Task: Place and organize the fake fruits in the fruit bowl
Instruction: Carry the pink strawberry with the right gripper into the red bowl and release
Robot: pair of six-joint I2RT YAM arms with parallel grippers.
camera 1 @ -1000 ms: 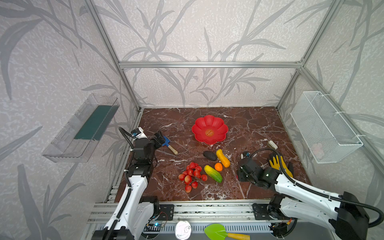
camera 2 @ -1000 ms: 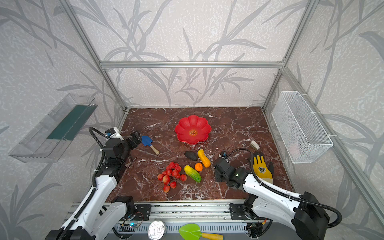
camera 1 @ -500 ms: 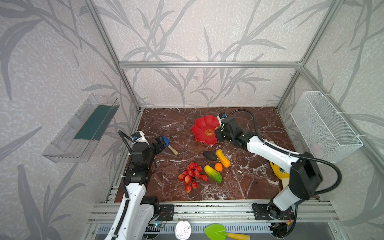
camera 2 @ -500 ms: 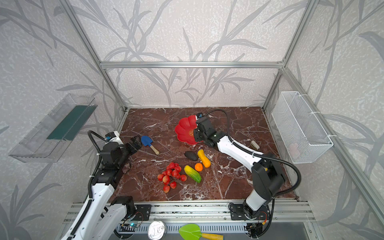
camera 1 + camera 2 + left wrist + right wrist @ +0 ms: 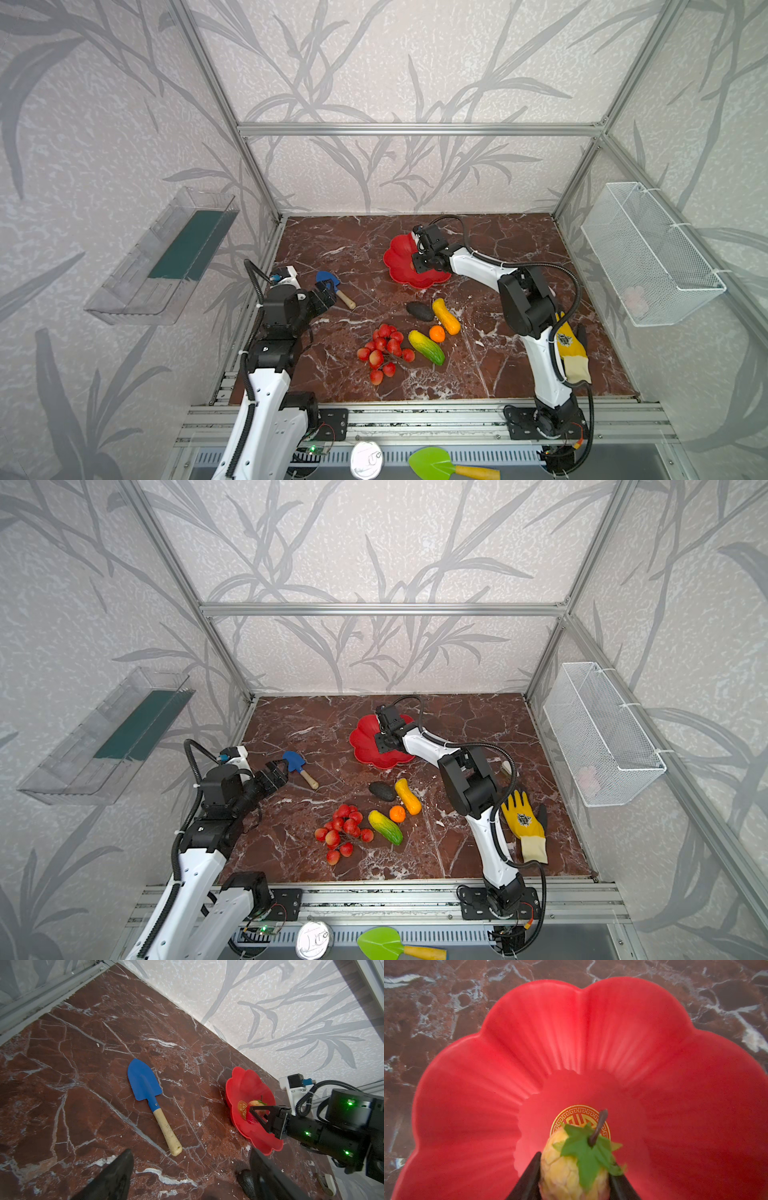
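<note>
what moved: the right arm has swung from the front by the yellow glove (image 5: 521, 818) out over the fruit bowl (image 5: 591, 1032)
right gripper (image 5: 574, 1186): clamped on the apple-like piece (image 5: 560, 1167), leaf and stem up, just over the bowl's gold mark
left gripper (image 5: 190, 1153): jaws spread, nothing in them, near the blue shovel (image 5: 145, 1082)
still on the marble: berry cluster (image 5: 384, 347), the other fruits
tip: imo lower till it touches, release gently, slightly off-centre. It looks like it'd roll
</note>
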